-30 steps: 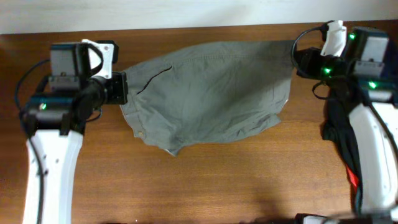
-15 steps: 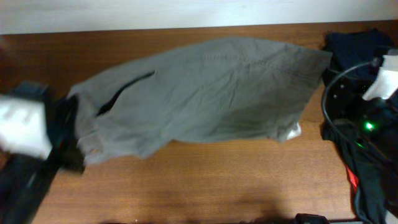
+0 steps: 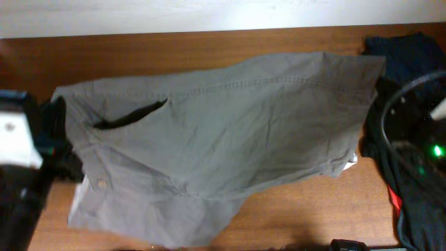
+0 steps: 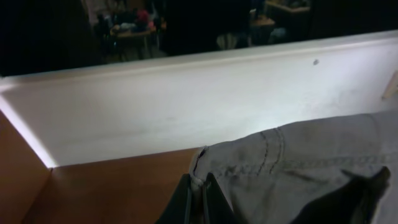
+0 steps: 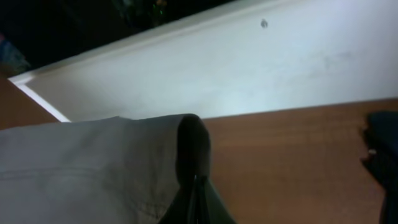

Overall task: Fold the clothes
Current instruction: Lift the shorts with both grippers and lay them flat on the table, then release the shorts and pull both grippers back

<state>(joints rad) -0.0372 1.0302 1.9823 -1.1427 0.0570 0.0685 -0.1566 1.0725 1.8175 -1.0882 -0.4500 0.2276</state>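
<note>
The left claw (image 4: 199, 188) is pinched tight on a seamed corner of the grey-olive shorts (image 3: 223, 132), which spread away to its right; the right claw (image 5: 196, 186) is likewise closed on the opposite corner, cloth draped over its tips and running off to its left; between the claws the shorts are stretched wide (a pocket slit gapes dark nearer the left claw) above the brown wooden table (image 3: 306, 216); a navy garment (image 3: 408, 52) and a black garment (image 3: 418, 216) lie beside the right claw; beyond both claws a white wall (image 4: 186, 106) borders the table, a dim cluttered room above it
</note>
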